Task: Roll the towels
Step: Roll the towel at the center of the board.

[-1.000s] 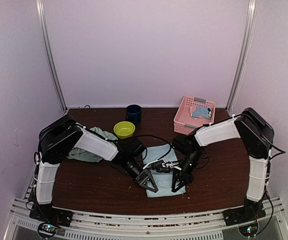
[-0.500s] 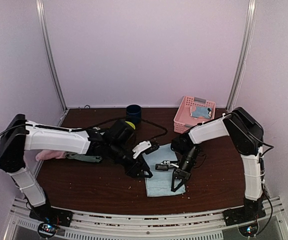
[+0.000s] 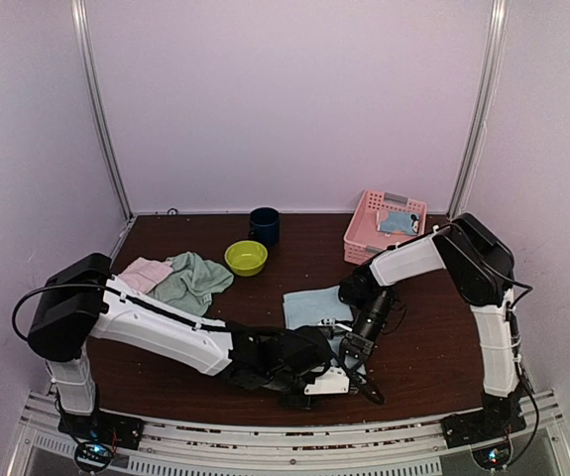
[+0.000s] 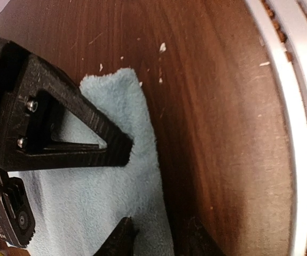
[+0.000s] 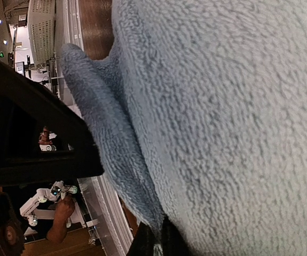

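i see the pale blue towel (image 3: 309, 305) lying on the dark wood surface (image 3: 433, 347), in the middle and toward the near edge, between my two arms. the right gripper (image 3: 354, 349) comes down onto its near right part. its jaws are together, clamped on the pale blue towel; in the right wrist view the cloth fills the middle and right of the frame and narrows down into the dark tips at the bottom.

the left arm lies low along the near edge, and the left gripper (image 3: 344, 382) sits just in front of the right one, at the towel's near end. in the left wrist view one black finger (image 4: 62, 133) lies over the towel, close to its thick, rounded edge, which runs beside the bare wood and the pale rail (image 4: 297, 106). i cannot tell whether this gripper's jaws are apart or together, nor whether it holds any cloth.

the mint green towel (image 3: 193, 281) is crumpled at the back left, touching the pink towel (image 3: 146, 273) on its left. the patterned towel (image 3: 399, 220) lies inside the pink basket (image 3: 364, 233) at the back right. a lime bowl (image 3: 246, 257) and a dark cup (image 3: 264, 225) stand near each other at the back centre.
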`<action>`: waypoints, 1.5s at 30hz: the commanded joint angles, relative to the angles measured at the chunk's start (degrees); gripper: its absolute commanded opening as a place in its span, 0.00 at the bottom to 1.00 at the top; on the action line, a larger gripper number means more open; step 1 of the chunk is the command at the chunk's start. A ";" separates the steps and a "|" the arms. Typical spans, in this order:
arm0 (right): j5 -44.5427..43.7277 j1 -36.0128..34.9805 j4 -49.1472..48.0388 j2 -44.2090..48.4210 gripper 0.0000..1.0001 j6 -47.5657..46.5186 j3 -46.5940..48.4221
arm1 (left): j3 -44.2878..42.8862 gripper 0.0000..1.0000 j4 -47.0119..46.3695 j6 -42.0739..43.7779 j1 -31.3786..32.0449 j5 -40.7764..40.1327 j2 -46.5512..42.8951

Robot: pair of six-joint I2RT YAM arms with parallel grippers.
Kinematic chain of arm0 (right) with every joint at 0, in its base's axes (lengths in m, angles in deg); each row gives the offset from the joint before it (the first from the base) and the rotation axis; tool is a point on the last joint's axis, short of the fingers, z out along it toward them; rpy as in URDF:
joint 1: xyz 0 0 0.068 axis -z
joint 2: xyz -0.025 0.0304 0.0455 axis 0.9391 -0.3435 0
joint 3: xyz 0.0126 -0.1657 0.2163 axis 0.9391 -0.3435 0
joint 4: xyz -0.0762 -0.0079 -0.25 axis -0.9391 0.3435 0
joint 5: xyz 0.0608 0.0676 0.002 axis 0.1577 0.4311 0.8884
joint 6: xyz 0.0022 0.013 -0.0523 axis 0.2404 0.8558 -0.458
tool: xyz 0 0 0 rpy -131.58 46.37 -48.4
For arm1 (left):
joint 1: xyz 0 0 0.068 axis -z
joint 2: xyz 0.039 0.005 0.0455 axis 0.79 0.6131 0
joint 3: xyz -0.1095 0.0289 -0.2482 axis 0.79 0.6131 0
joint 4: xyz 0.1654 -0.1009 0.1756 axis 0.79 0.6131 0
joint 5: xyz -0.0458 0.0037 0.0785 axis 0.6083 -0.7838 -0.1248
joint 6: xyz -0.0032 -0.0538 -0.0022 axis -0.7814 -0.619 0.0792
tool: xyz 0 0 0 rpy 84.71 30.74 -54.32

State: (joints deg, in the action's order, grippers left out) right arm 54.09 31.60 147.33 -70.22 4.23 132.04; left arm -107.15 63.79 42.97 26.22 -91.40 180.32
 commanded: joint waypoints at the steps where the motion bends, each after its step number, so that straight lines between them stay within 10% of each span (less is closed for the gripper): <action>1: -15.20 -0.86 -7.46 -6.78 0.00 -1.42 -1.96 | -3.34 0.38 -0.70 3.52 -0.54 -6.14 2.24; 15: -14.55 -0.80 -5.97 -7.21 0.00 -2.78 -1.21 | -3.01 0.29 0.73 4.86 -0.01 -8.42 7.02; 29: -12.55 2.85 1.64 9.04 0.28 -6.73 2.85 | -5.88 0.10 8.18 0.88 -0.17 5.33 7.66; 45: -23.32 12.96 -5.87 29.28 0.29 6.18 6.89 | -9.70 0.08 12.32 -8.41 -7.85 30.07 11.33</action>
State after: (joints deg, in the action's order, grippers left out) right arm 36.01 41.55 144.47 -45.26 5.06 136.74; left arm -118.06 72.58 39.10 20.34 -72.29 188.65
